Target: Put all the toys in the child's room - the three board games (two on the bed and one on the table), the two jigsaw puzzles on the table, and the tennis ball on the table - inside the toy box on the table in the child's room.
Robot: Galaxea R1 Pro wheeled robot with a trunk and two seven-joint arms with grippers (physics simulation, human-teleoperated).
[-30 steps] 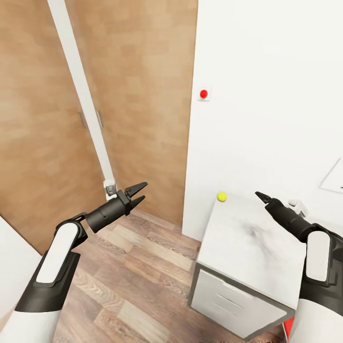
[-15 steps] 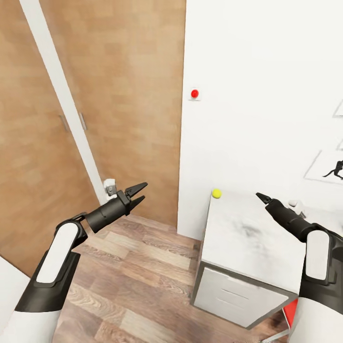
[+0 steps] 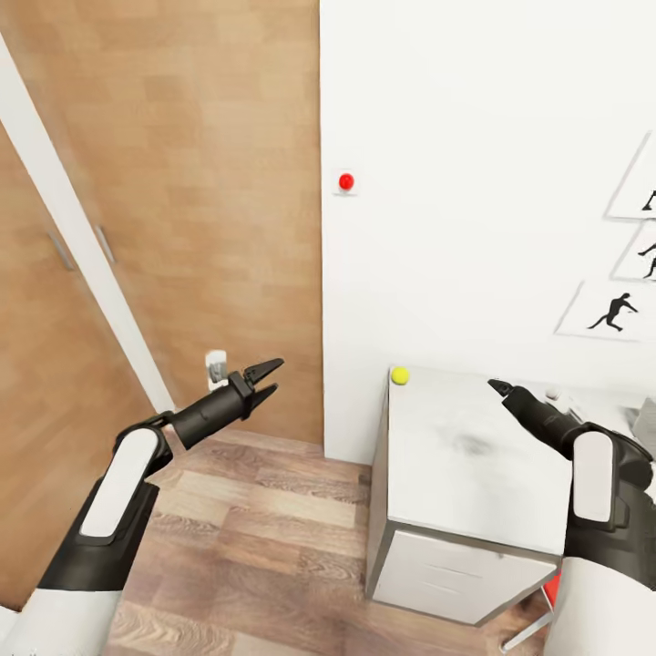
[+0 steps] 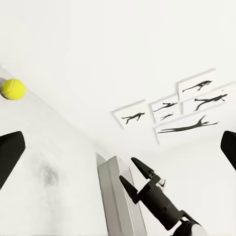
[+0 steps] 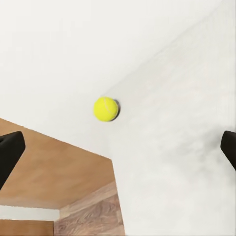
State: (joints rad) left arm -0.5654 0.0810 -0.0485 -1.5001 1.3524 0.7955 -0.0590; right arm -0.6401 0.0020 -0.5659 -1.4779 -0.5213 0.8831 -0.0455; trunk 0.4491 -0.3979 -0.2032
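— Where's the ball (image 3: pixel 399 374)?

— Centre of the head frame, a bit below the middle, at the desk's (image 3: pixel 474 474) far left corner by the white wall (image 3: pixel 474 182). The right wrist view has it mid-frame (image 5: pixel 106 108).

— And the tools?

— Left tool (image 3: pixel 265 381) at centre left, over the wood floor (image 3: pixel 264 538), fingers parted, grasping nothing. Right tool (image 3: pixel 497 387) at centre right, above the desk and well apart from the ball. From the head it looks nearly clenched, but in the left wrist view (image 4: pixel 137 176) its fingers stand apart, empty.

— Anything else?

— A red button (image 3: pixel 345 181) on the wall; figure prints (image 3: pixel 612 312) at the right edge.
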